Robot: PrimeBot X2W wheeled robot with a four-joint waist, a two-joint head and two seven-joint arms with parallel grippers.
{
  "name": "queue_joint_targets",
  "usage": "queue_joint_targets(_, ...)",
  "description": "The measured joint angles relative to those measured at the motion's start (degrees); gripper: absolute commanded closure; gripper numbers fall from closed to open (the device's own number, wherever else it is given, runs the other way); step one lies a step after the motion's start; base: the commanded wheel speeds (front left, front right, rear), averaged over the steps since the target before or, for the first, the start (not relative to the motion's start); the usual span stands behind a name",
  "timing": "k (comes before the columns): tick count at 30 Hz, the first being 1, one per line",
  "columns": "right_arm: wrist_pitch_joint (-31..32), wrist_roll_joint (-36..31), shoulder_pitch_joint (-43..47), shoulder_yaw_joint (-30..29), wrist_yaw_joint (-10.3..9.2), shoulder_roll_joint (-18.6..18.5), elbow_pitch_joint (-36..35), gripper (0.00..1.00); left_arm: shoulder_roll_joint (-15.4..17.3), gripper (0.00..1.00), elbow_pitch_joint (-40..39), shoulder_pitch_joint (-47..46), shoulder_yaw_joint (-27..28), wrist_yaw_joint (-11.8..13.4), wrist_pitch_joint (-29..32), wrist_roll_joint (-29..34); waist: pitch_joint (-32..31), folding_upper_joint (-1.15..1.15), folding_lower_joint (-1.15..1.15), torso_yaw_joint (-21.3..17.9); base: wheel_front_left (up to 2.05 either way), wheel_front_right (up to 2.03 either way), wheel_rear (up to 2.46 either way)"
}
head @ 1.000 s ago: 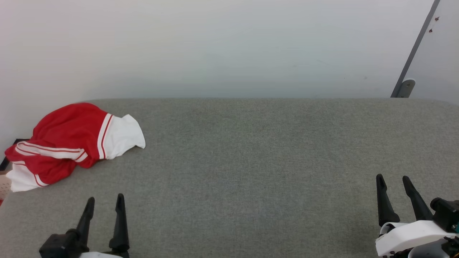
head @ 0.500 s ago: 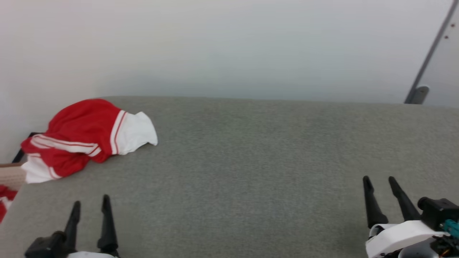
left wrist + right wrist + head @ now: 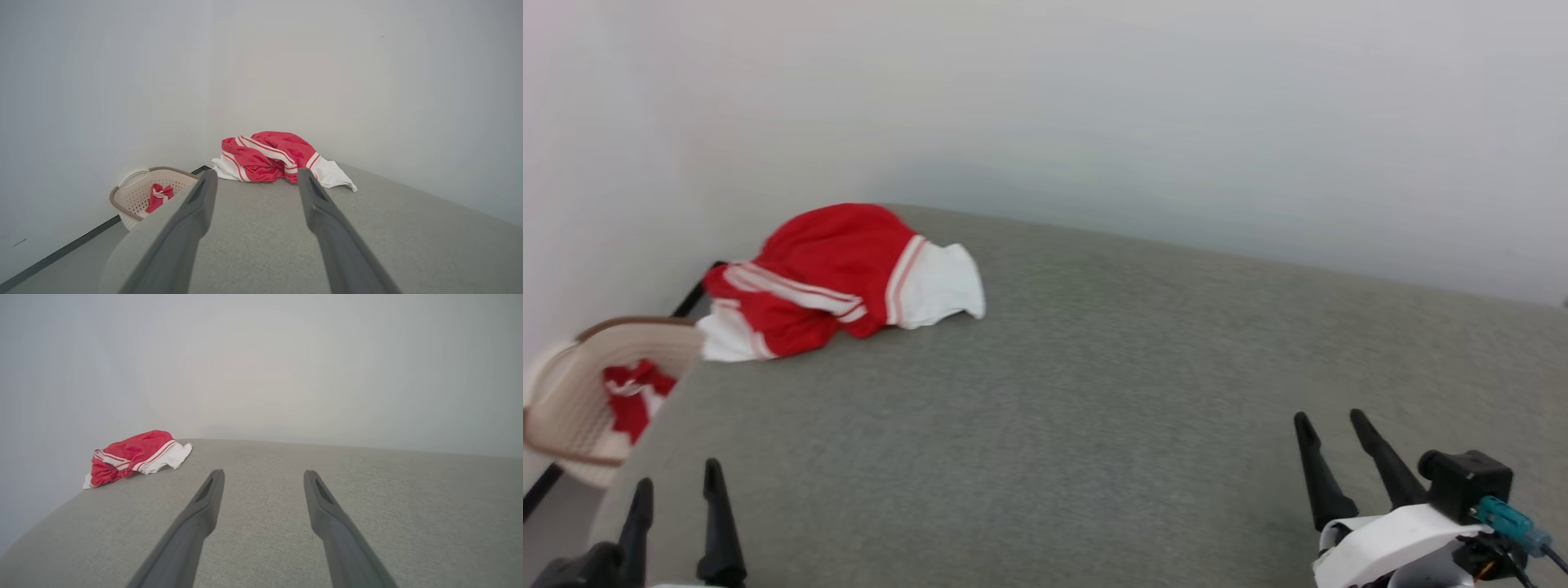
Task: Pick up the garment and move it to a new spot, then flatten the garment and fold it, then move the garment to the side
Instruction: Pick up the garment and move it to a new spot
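Crumpled at the far left corner of the grey surface (image 3: 1094, 392): the garment (image 3: 825, 278). At near left and near right, fingers spread, well apart from it: left gripper (image 3: 678, 475), right gripper (image 3: 1330, 418).

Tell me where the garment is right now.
In the head view the garment lies crumpled at the far left corner of the grey surface, near the wall, just beyond the beige basket off its left edge.

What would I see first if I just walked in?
The bright red-and-white garment, lying crumpled at the far left corner of the grey surface. Next, a pale basket beside the surface's left edge with something red inside. The left pincer and right pincer hover open and empty near the front.
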Motion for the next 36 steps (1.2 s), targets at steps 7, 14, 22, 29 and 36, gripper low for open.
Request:
queue_joint_targets(7, -0.6, 0.7, -0.5, 1.8, 0.0, 0.3, 1.4, 0.0, 0.6, 0.0, -1.8, 1.2, 0.5, 0.8, 1.7, -0.9, -1.0, 0.0, 0.0, 4.7, 0.0, 0.0, 0.0)
queue_joint_targets(14, -0.4, 0.8, -1.3, 2.7, 0.0, -0.3, 1.7, 0.0, 2.7, 0.0, -2.7, -2.9, -0.5, -1.3, 7.1, -3.2, -0.7, 0.0, 0.0, 6.4, 0.0, 0.0, 0.0)
queue_joint_targets(22, 1.0, 0.4, -3.4, 3.2, 0.0, -2.4, -0.2, 0.0, 7.5, 0.0, -1.3, -14.9, -1.0, -5.4, 16.0, -7.2, 2.4, 0.0, 0.0, 3.9, 0.0, 0.0, 0.0)
queue_joint_targets(29, 2.0, -0.2, -6.8, 2.3, 0.0, -4.6, -4.2, 0.0, 11.8, 0.0, 5.1, -29.5, -1.1, -8.4, 23.2, -10.4, 8.9, 0.0, 0.0, 1.0, 0.0, 0.0, 0.0)
queue_joint_targets(36, 2.5, -0.3, -9.6, 1.1, 0.0, -6.0, -7.8, 0.0, 14.2, 0.0, 15.4, -43.4, -2.9, -10.0, 28.9, -10.8, 16.8, 0.0, 0.0, -1.9, 0.0, 0.0, 0.0)
